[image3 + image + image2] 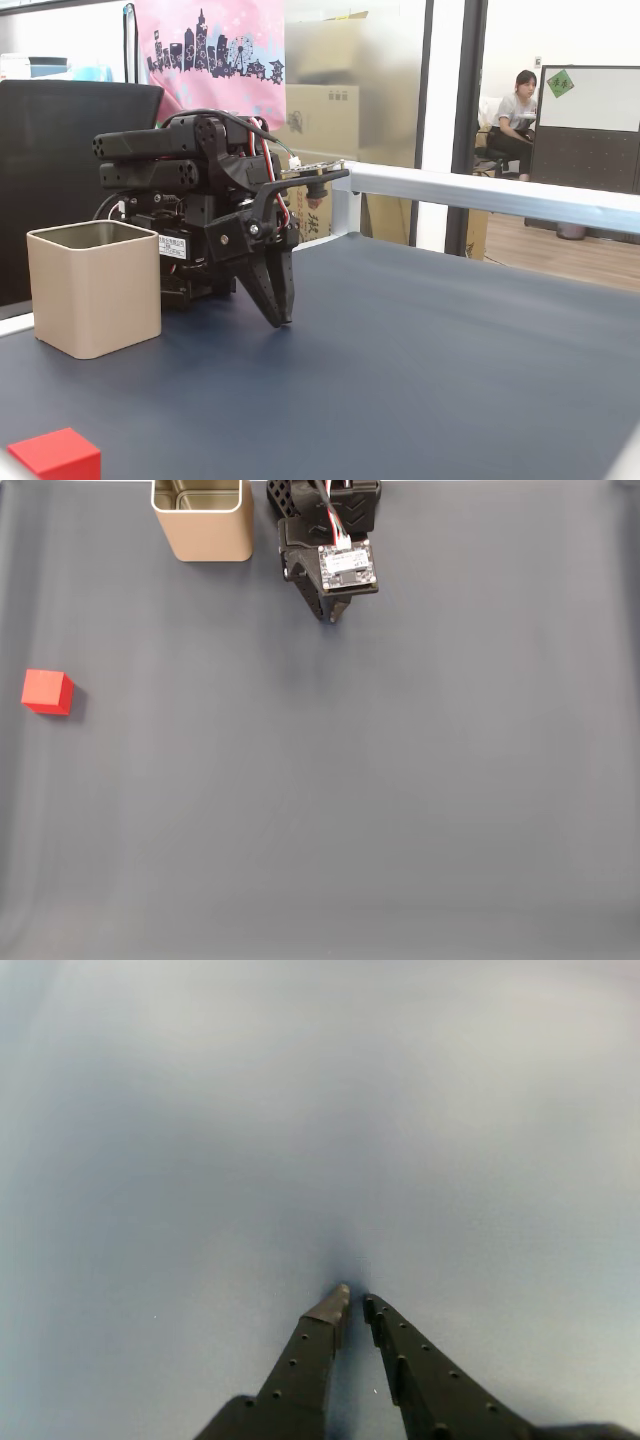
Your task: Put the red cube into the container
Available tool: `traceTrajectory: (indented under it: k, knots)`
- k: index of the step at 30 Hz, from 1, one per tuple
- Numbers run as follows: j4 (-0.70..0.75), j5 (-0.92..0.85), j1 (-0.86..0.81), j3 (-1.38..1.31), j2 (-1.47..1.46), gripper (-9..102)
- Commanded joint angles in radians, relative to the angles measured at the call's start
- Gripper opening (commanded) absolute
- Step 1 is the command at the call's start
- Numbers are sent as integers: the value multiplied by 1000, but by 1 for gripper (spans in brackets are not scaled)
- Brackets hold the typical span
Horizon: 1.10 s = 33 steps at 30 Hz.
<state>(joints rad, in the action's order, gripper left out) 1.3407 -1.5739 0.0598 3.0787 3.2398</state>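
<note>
The red cube [47, 691] lies alone on the dark mat at the far left of a fixed view, and it shows at the bottom left corner [57, 453] of the other. The container [202, 518], a tan tin with a shiny inside, stands upright at the top edge, left of the arm; from the side it is [94, 287]. My gripper [331, 615] hangs folded near the arm's base, tips pointing down just above the mat [283, 321]. In the wrist view the gripper [355, 1300] is shut with nothing held.
The dark mat [380, 800] spreads wide and bare below and right of the arm. An aluminium rail [480, 195] runs along the table's far edge. A person sits far off behind glass [517, 105].
</note>
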Motion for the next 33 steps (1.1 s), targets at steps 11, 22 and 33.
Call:
traceTrajectory:
  k: [11, 22, 33]
  knots:
    - [6, 25, 17, 15, 84, 0]
    - [-304, 26, -11, -29, 57, 0]
    - [-310, -75, -43, -463, -344, 0]
